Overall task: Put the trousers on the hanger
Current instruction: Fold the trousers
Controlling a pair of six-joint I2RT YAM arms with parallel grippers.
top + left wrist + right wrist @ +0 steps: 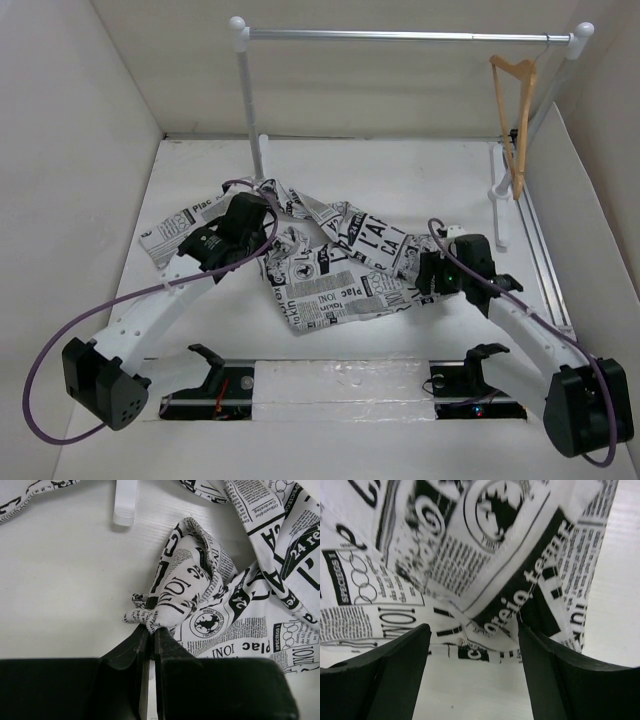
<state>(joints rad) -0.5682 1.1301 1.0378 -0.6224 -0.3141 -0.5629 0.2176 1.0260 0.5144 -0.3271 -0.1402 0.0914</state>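
The trousers, white with black newspaper print, lie crumpled across the middle of the table. My left gripper is at their far left part, near the rail's left post. In the left wrist view it is shut on a bunched fold of the trousers. My right gripper is at the cloth's right edge. The right wrist view shows it open, the trousers' edge just ahead of its fingertips and bare table between them. The tan wooden hanger hangs from the rail's right end.
A silver rail on white posts spans the back of the table. The foot of one post is close ahead of my left gripper. White walls close in the sides. A metal track runs along the right edge.
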